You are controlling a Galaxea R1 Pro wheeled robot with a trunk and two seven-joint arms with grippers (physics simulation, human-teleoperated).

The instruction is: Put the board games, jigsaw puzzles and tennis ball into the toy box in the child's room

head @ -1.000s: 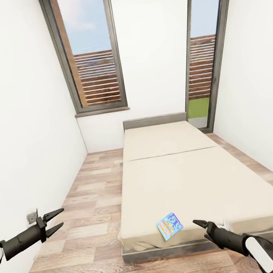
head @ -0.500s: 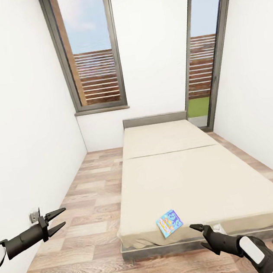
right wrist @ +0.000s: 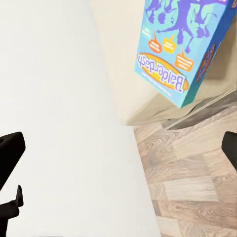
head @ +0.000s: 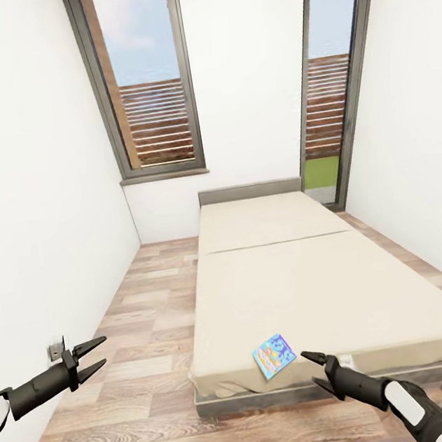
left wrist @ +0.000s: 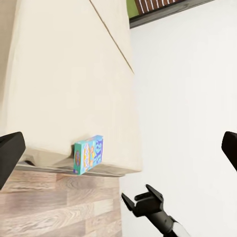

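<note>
a light blue board game point(head: 274, 356) lies at the foot edge of the bed point(head: 315, 285). the right gripper point(head: 312, 369), jaws apart and empty, hovers just beside it (approach step, by my reading). next it likely needs to close in and straddle the box.

Light blue board game point(head: 274, 355) on bed point(head: 315, 285) corner (foot end); right gripper point(head: 312, 369) near, seemingly open

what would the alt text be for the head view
A light blue board game lies at the foot edge of a beige bed, with the open right gripper just beside it. The open left gripper hovers over the wood floor.
</note>
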